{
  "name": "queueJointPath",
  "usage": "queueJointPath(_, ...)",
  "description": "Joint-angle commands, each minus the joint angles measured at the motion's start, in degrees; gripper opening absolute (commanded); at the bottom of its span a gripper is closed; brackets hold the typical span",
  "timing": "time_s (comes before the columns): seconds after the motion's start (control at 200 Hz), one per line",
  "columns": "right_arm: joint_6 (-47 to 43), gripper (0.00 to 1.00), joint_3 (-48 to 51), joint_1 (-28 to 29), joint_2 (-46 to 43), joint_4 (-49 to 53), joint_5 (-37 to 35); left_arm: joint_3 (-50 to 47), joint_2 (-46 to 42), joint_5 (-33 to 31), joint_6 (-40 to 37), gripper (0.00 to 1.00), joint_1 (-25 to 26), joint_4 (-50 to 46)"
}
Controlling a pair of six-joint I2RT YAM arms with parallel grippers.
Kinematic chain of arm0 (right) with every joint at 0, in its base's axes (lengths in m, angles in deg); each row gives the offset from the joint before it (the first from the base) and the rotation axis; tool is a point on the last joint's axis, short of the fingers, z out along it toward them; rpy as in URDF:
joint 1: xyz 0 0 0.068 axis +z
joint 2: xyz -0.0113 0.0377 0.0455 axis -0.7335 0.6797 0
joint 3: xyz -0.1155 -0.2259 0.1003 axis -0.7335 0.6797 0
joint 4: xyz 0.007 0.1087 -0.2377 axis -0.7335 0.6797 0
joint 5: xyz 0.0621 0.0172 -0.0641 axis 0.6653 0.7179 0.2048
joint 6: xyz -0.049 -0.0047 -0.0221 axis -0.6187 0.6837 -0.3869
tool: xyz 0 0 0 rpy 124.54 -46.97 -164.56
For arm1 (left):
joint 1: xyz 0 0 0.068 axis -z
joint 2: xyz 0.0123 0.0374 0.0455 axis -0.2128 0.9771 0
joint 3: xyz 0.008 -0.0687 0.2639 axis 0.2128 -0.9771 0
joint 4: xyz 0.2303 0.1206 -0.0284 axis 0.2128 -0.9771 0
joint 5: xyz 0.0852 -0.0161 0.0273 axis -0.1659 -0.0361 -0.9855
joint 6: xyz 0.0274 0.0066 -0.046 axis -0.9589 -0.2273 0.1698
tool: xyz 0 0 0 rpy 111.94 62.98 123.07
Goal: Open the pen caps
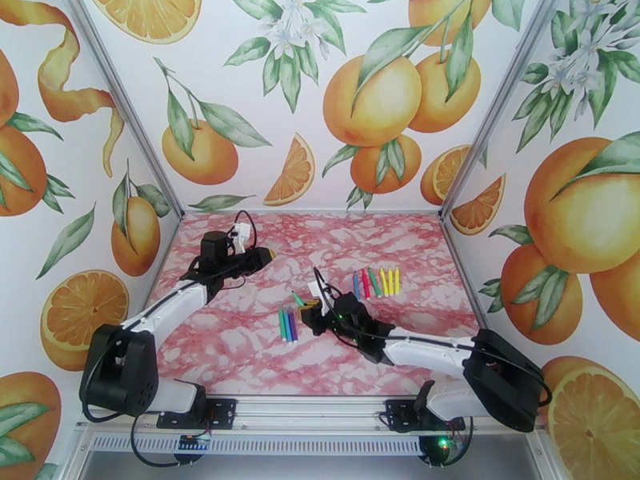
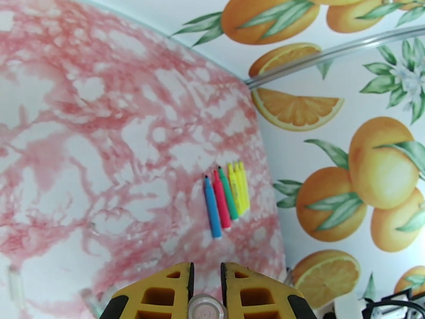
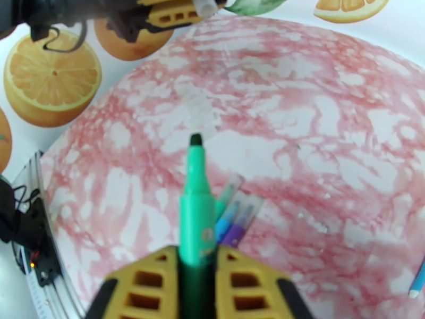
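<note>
Where the left arm reaches over the far left of the pink-and-white marbled table [image 1: 240,350], we find the left claw [image 1: 264,254] with its yellow fingers [image 2: 159,293] drawn narrow on a small, pale translucent plastic pen cap [image 2: 204,310]. The left wrist view shows this cap end-on between them.

Near the table's middle, the right claw [image 1: 309,307] is clamped on the barrel of a thin green plastic marker [image 3: 197,208]. We note that its dark felt tip [image 3: 196,139] is bare and points away from the wrist. The two claws stand well apart.

Just below this held marker, a trio of markers [image 1: 286,324] lies side by side on the table: one green, one blue, one purple. From the right wrist we see a translucent cap fitted on the end of each.

Further right, apart from both claws, a row of markers [image 1: 376,282] lies in parallel on the table. From its left we read a blue marker [image 2: 212,207], a red marker [image 2: 221,200], a second green marker [image 2: 229,193] and three yellow markers [image 2: 239,188], each close against its neighbour. This row is uncapped.
</note>
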Motion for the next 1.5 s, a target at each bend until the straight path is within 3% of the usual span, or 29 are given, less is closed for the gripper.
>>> queueJointPath(0.0, -0.8, 0.04, 0.3, 0.2, -2.1, 1.0, -4.0, 3.1, -0.9, -3.5, -5.8, 0.00, 0.1, -6.5)
queueJointPath(0.24, 0.6, 0.05, -1.8, -2.4, -1.6, 6.2, -10.0, 6.0, -3.0, -10.4, -16.8, 0.00, 0.3, -22.1)
queueJointPath(0.555, 3.6, 0.04, -8.6, -7.1, 4.7, 16.0, -18.2, 6.7, -1.2, -19.4, -24.8, 0.00, 1.6, -33.1)
queueJointPath(0.921, 5.5, 0.04, -14.7, -10.3, 12.2, 22.5, -23.6, 8.3, 6.9, -27.9, -28.3, 0.00, 5.3, -36.1)
queueJointPath(1.131, 7.5, 0.04, -15.1, -13.1, 15.0, 22.6, -24.8, 9.4, 11.8, -26.6, -29.5, 0.00, 6.4, -34.9)
queueJointPath(1.496, 9.2, 0.04, -15.7, -16.1, 19.4, 21.7, -25.3, 12.4, 18.8, -31.8, -30.2, 0.00, 8.1, -36.8)
